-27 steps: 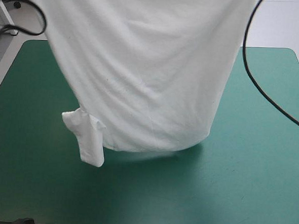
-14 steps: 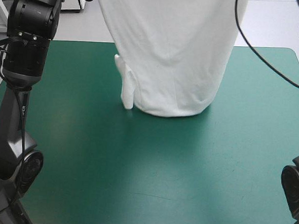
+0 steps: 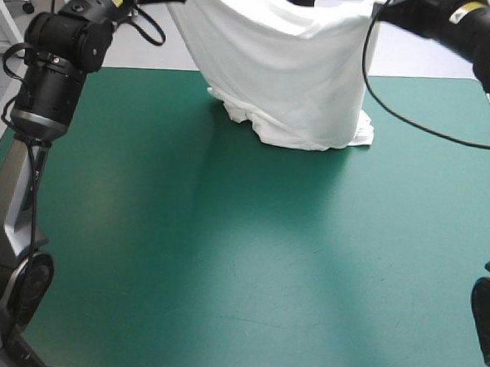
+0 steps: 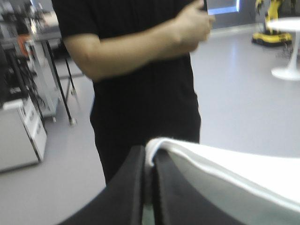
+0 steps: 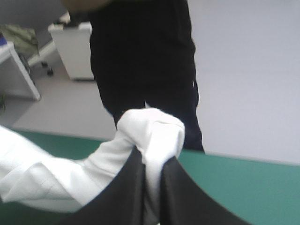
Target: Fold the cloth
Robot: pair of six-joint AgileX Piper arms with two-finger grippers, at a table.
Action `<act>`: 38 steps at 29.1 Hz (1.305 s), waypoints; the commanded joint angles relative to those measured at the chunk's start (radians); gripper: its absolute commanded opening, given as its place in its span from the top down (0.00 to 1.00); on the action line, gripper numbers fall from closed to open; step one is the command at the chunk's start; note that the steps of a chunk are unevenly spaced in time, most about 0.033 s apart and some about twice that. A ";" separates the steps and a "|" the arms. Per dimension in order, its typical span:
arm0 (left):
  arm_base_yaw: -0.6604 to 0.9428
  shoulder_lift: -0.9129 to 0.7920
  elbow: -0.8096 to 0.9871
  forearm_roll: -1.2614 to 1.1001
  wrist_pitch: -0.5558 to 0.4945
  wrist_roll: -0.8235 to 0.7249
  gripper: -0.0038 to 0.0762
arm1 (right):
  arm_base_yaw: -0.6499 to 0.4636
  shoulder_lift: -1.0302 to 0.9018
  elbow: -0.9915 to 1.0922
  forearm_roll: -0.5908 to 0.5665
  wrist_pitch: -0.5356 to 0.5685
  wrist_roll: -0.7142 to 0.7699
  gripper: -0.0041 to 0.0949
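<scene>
The white, short-sleeved fabric T-shirt (image 3: 285, 69) is hanging as a wide sheet between the two arms, over the far part of the flat tabletop (image 3: 224, 257) with its teal-green cover. Its upper edge is stretching from one raised arm to the other and sagging a little in the middle. Its lower part is resting on the cover in a crumpled bunch, near the far edge and somewhat toward the right side, with a small wrinkled lump sticking out at the right end of that bunch. The near part of the cover is lying bare in front of it.

The left tool (image 4: 149, 157), a pair of broad black fin-shaped fingers, is pinching a thick rolled edge of the T-shirt. The fingers are standing all but closed, with only the fabric between them, and the white sheet is running away from the tips to one side.

The right tool (image 5: 153, 161), of the same black build, is likewise clamping the fabric. Its fingers are nearly meeting, and a rounded white wad is bulging out just ahead of the tips. From there the cloth is trailing off beside the tool, over the teal-green cover.
</scene>
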 commanded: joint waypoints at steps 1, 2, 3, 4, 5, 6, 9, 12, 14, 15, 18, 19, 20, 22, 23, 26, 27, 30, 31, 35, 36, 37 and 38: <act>-0.003 -0.168 0.222 -0.119 -0.008 0.081 0.96 | -0.011 -0.138 0.171 0.007 -0.051 -0.031 0.98; -0.003 -0.202 0.329 -0.176 0.016 0.115 0.96 | -0.011 -0.171 0.254 0.007 -0.049 -0.031 0.98; -0.003 -0.234 0.399 -0.207 0.041 0.138 0.96 | -0.011 -0.193 0.309 0.005 -0.044 -0.031 0.98; -0.003 -0.258 0.467 -0.227 0.059 0.157 0.96 | -0.011 -0.216 0.365 0.002 -0.039 -0.031 0.98; -0.004 -0.286 0.549 -0.253 0.076 0.166 0.96 | -0.011 -0.242 0.434 0.002 -0.036 -0.032 0.98; -0.009 -0.314 0.628 -0.256 0.090 0.168 0.96 | -0.011 -0.269 0.503 0.002 -0.034 -0.032 0.98; -0.026 -0.390 0.833 -0.248 0.113 0.168 0.96 | -0.009 -0.344 0.685 0.009 -0.024 -0.032 0.98; -0.051 -0.474 0.991 -0.244 0.114 0.166 0.96 | 0.018 -0.411 0.861 0.005 -0.010 -0.032 0.98; -0.063 -0.520 1.080 -0.244 0.140 0.156 0.96 | 0.041 -0.445 0.949 0.000 0.015 -0.032 0.98; -0.068 -0.535 1.112 -0.242 0.153 0.151 0.96 | 0.054 -0.460 0.991 0.000 0.034 -0.032 0.98; -0.086 -0.581 1.217 -0.247 0.190 0.132 0.96 | 0.079 -0.492 1.089 -0.004 0.086 -0.032 0.98; -0.093 -0.592 1.244 -0.247 0.202 0.122 0.96 | 0.086 -0.498 1.114 -0.006 0.110 -0.032 0.98; -0.100 -0.601 1.265 -0.247 0.210 0.109 0.96 | 0.088 -0.503 1.134 -0.010 0.130 -0.032 0.98; -0.112 -0.607 1.305 -0.248 0.242 0.101 0.96 | 0.091 -0.514 1.173 -0.010 0.160 -0.032 0.98; -0.120 -0.609 1.323 -0.248 0.261 0.091 0.96 | 0.091 -0.521 1.189 -0.012 0.168 -0.030 0.98; -0.141 -0.609 1.367 -0.251 0.319 0.071 0.96 | 0.102 -0.542 1.231 -0.046 0.192 -0.001 0.98; -0.150 -0.609 1.380 -0.253 0.339 0.061 0.96 | 0.108 -0.548 1.247 -0.063 0.210 0.008 0.98; -0.178 -0.614 1.417 -0.282 0.377 0.061 0.96 | 0.139 -0.569 1.293 -0.126 0.263 0.041 0.98; -0.185 -0.619 1.429 -0.296 0.379 0.061 0.96 | 0.146 -0.576 1.311 -0.147 0.270 0.055 0.98; -0.221 -0.658 1.476 -0.350 0.403 0.058 0.96 | 0.158 -0.608 1.374 -0.188 0.314 0.071 0.98; -0.230 -0.671 1.487 -0.350 0.408 0.047 0.96 | 0.158 -0.617 1.389 -0.197 0.316 0.077 0.98; -0.234 -0.680 1.499 -0.347 0.410 0.032 0.96 | 0.158 -0.629 1.402 -0.205 0.316 0.084 0.98; -0.239 -0.707 1.525 -0.342 0.421 0.006 0.96 | 0.158 -0.650 1.435 -0.223 0.318 0.091 0.98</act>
